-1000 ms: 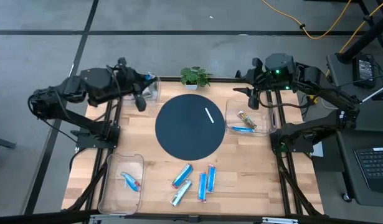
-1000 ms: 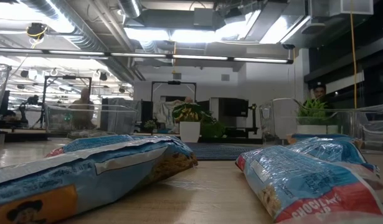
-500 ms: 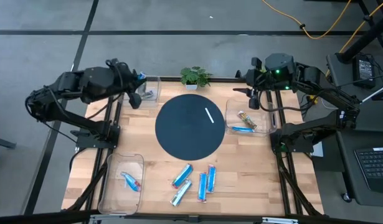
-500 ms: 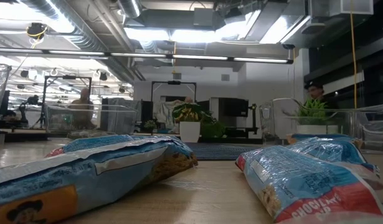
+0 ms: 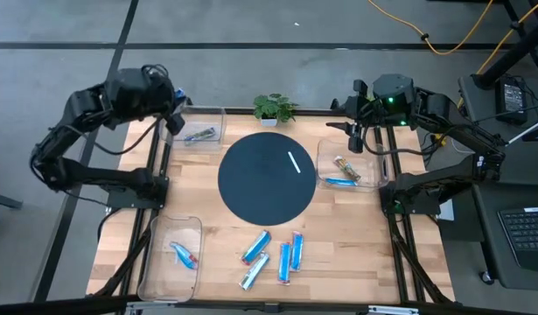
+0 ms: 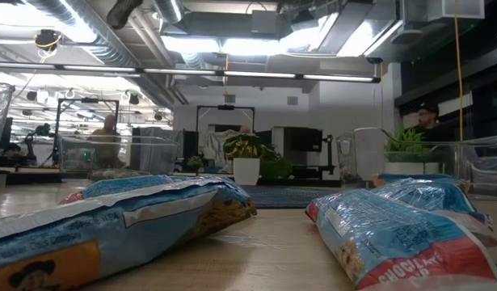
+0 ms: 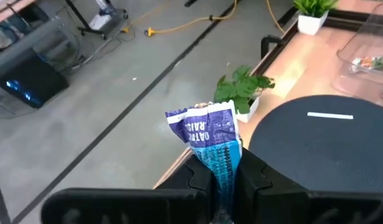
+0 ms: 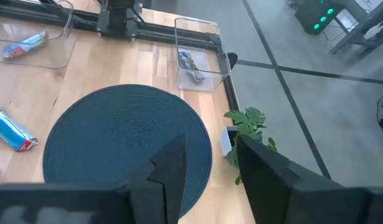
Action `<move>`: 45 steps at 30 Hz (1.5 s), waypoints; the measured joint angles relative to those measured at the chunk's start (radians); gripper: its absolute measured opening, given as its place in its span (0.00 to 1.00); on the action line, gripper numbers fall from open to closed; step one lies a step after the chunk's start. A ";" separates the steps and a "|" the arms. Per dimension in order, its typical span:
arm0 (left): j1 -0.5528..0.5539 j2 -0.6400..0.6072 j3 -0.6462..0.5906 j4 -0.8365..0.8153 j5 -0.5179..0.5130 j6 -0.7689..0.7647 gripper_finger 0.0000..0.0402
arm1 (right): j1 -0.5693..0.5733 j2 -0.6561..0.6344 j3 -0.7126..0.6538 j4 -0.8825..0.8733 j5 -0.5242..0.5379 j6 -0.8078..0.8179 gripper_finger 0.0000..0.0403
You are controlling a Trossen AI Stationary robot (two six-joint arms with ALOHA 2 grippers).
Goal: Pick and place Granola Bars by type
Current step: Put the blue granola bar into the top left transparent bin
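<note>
Blue foil Granola Bars lie in a loose group (image 5: pixel 273 254) on the wood near the front edge, two of them close up in the low view (image 6: pixel 127 218). Others lie in clear bins: far left (image 5: pixel 199 136), near left (image 5: pixel 183 255), right (image 5: pixel 343 171). My left gripper (image 5: pixel 174 118) hangs beyond the far-left bin's left side, shut on a blue bar (image 7: pixel 207 134). My right gripper (image 5: pixel 354 140) hovers over the right bin's far end, open with nothing between its fingers (image 8: pixel 210 155). My left gripper pinches the blue bar between its two fingers at one end of the wrapper (image 7: pixel 221 168). The fingers slant downward from the table's left side. The rest of the bar sticks out past the fingertips, its crimped end (image 7: pixel 200 118) free, lifted clear of table and bin.
A dark round mat (image 5: pixel 267 178) with a thin white mark (image 5: pixel 294 162) fills the table's middle. A small potted plant (image 5: pixel 274 108) stands at the far edge. Black frame rails run along both sides. Bare wood shows between mat and front bars.
My left gripper has swung from above the far-left bin toward the table's left and far edge, staying shut. The bar lying in that bin now shows uncovered. My right arm has kept still.
</note>
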 joint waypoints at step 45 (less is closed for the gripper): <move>0.573 0.449 -0.522 0.301 0.420 0.342 0.05 | 0.000 0.000 0.000 -0.100 0.000 0.023 0.36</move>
